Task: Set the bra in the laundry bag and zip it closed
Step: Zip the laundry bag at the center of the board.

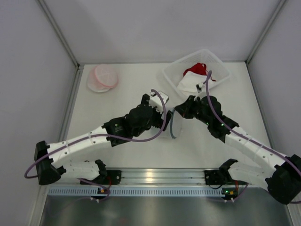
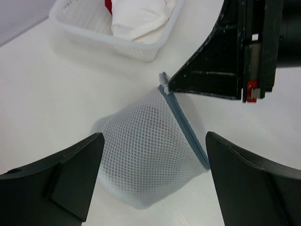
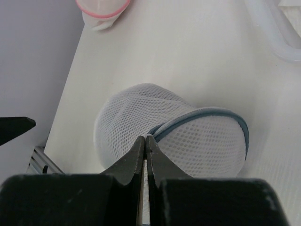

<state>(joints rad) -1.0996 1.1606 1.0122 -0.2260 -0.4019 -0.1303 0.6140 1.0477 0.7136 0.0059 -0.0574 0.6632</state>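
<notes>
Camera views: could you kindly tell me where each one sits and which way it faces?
Top external: above and behind the arms, looking down on the table; both arms show.
Left wrist: on the left arm, looking past its open left tool at the laundry bag.
Right wrist: on the right arm, looking over its shut right tool, tips at the zip.
Shared: all three show the laundry bag.

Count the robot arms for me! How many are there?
2. The left arm reaches in from the near left and the right arm from the near right. Both meet at the white mesh bag in the middle. None seems hidden.
</notes>
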